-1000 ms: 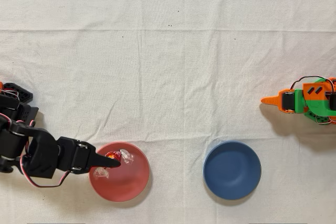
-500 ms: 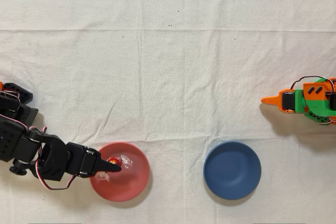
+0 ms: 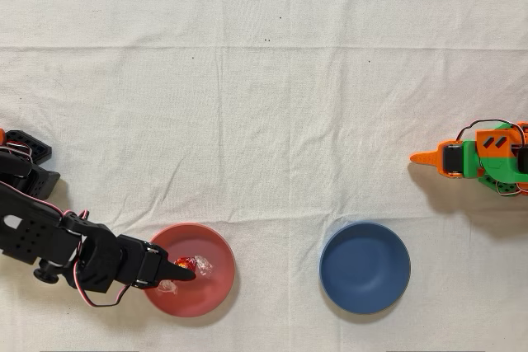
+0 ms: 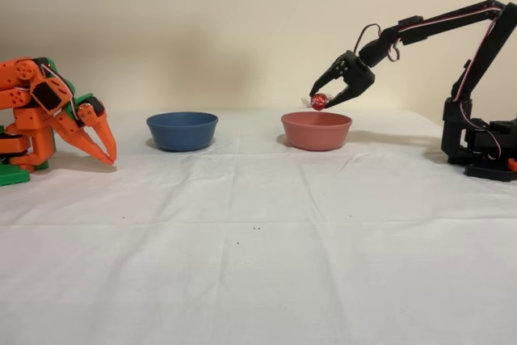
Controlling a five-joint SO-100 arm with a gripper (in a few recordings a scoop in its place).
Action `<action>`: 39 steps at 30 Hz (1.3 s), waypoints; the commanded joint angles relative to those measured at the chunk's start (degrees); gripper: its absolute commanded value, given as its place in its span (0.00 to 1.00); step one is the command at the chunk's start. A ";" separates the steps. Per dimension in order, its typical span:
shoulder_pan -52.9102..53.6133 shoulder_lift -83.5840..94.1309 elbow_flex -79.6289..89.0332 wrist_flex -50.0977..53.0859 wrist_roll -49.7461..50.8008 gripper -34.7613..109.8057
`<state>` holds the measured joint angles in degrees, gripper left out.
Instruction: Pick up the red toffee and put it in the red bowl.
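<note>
The fixed view shows height that the overhead view cannot: the gripper [image 4: 321,98] of the black arm [image 4: 452,18] is closed on the red toffee [image 4: 319,102] and holds it in the air just above the rim of the red bowl [image 4: 317,131], not touching it. From above, the red toffee [image 3: 184,265] merely appears to lie inside the red bowl [image 3: 210,286], over its left half, with the gripper [image 3: 183,269] reaching in from the counter's left edge; clear wrapper ends stick out on either side.

The overhead view shows the inside of both bowls. The blue bowl [image 3: 365,267] holds nothing, and apart from the toffee overlapping it, the red bowl's floor is bare. Both bowls sit near the bottom edge of the white-clothed counter [image 3: 264,121], well apart. The idle orange arm [image 3: 483,158] stands at the right edge.
</note>
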<state>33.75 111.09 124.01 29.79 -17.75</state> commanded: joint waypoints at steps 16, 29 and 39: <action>1.67 0.88 -4.48 3.16 0.88 0.46; 4.04 1.93 -5.71 4.31 -2.81 0.48; 0.88 11.16 -1.41 2.81 -3.25 0.39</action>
<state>35.95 115.49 122.08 34.10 -20.65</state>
